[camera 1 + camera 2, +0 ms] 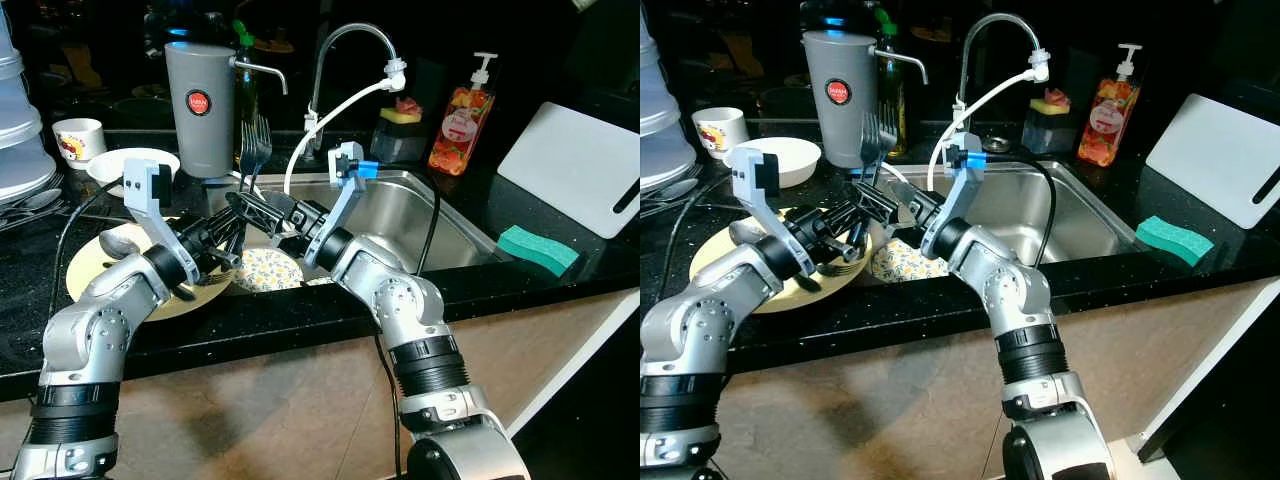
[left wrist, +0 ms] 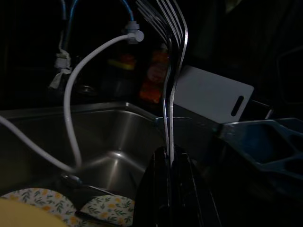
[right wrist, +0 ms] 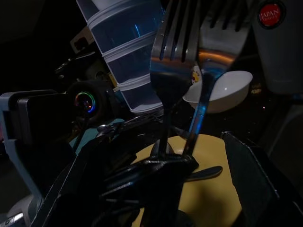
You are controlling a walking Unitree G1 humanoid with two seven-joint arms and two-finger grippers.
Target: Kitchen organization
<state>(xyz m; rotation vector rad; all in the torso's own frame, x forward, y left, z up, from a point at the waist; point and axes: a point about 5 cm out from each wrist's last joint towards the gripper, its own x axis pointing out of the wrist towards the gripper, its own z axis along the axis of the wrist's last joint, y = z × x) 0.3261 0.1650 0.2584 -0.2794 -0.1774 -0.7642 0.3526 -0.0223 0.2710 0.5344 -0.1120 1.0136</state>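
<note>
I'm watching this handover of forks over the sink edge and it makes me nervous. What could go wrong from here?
The left gripper pinches the forks around the middle of the handles, tines up, so they could tip or slip into the sink or onto the yellow plate. The right gripper crowds close and might knock them. The white hose hangs nearby and could snag.

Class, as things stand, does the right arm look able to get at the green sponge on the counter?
Probably yes. The green sponge lies in the open on the counter, right of the sink, with nothing on it. But the right claw is stretched the other way, beside the forks that the left claw grips.
</note>
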